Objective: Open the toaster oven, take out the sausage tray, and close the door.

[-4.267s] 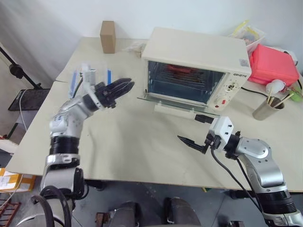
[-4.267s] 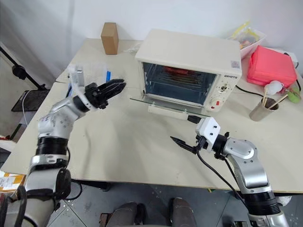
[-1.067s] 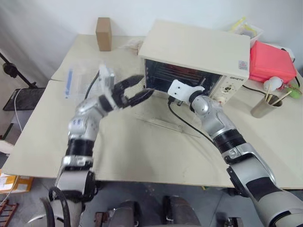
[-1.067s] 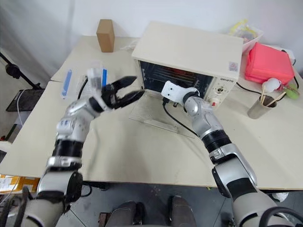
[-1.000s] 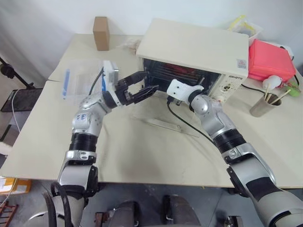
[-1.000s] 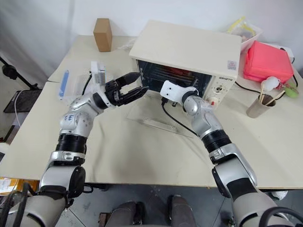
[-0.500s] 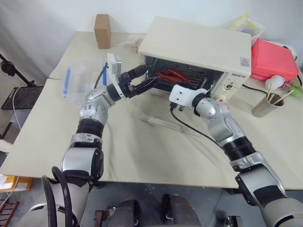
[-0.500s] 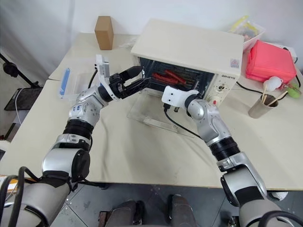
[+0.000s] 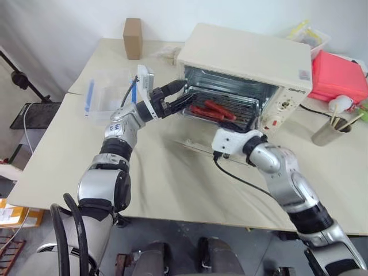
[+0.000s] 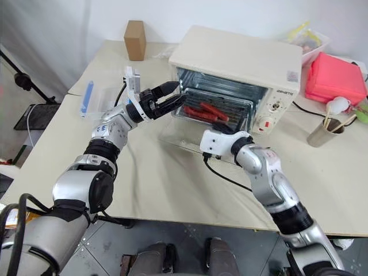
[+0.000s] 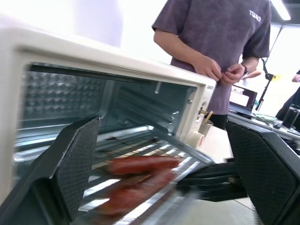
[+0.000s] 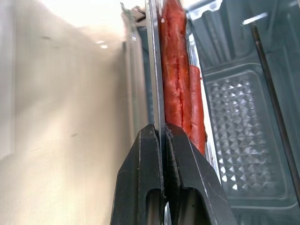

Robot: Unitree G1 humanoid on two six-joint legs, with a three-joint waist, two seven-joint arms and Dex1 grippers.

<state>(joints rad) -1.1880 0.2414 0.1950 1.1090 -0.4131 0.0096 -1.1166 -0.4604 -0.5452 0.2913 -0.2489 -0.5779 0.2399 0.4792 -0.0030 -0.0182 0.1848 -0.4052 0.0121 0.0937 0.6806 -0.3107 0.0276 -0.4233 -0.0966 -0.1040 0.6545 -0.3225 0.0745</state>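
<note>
Blurred, covered and cut-off parts around the open oven

In the left wrist view the sausage tray (image 11: 140, 180) and its sausages are smeared by blur, and a person (image 11: 220, 51) behind the toaster oven (image 11: 93, 61) is cut off at the top edge. In the right eye view the right tool (image 10: 225, 130) is largely covered by its own white wrist housing, so its contact with the tray rim cannot be read there. The glass door (image 10: 178, 140) lying on the tabletop (image 10: 172, 184) is faint, its handle too indistinct to trace.

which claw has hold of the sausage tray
The right claw: shut on the sausage tray rim at the toaster oven mouth. The left claw is open, holding nothing.
</note>
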